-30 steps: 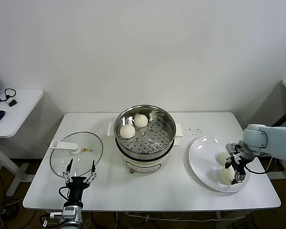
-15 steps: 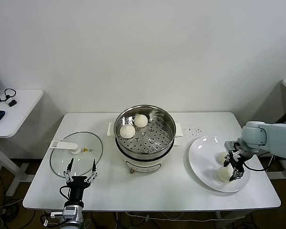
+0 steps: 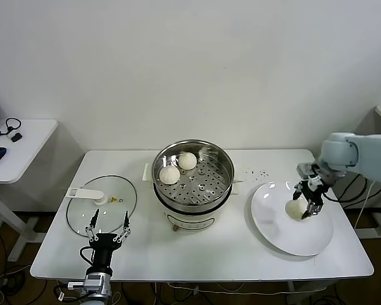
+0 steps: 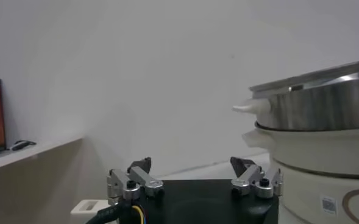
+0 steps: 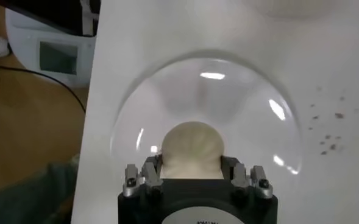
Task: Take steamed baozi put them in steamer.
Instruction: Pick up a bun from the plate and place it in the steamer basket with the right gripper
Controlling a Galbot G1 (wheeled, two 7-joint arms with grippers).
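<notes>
Indoors, white table (image 3: 241, 254) against a plain white wall (image 3: 197, 63).
Right gripper (image 3: 308, 202) clamps one steamed baozi (image 3: 296, 208) above the plate (image 3: 273, 222); left gripper (image 3: 106, 227) idles, fingers spread, beside the steamer (image 3: 193, 190).

baozi (image 3: 296, 209): cream-white, pleated | two baozi in steamer (image 3: 169, 175): same cream-white | steamer (image 3: 193, 181): shiny steel wall, perforated tray dotted with holes, white base and handles | plate (image 3: 276, 222): plain white | lid (image 3: 101, 204): clear glass, white handle | table (image 3: 228, 251): white, dark specks near plate | right gripper (image 3: 308, 204): black and silver
</notes>
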